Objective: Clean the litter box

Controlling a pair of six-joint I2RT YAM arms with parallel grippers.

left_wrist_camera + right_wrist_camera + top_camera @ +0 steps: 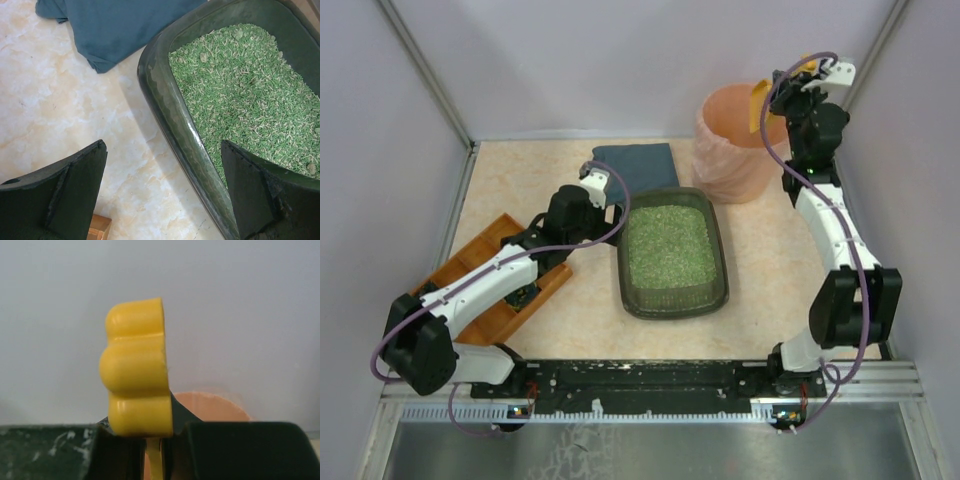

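The litter box (620,262), a dark grey-green tray of green litter (668,245), sits mid-table. My left gripper (612,208) is open at its far left corner. In the left wrist view the gripper (164,145) straddles the rim (165,100): one finger (260,190) is over the litter, the other (65,190) over the table outside. My right gripper (802,78) is raised over the peach bin (730,150) and is shut on a yellow scoop (758,102). The scoop's lobed yellow handle end (136,375) stands above the gripper (160,450).
A dark blue cloth (635,165) lies behind the litter box, also in the left wrist view (120,25). An orange-brown wooden tray (490,270) lies under the left arm. The bin's mouth (210,407) shows below the right gripper. Walls close in the table on three sides.
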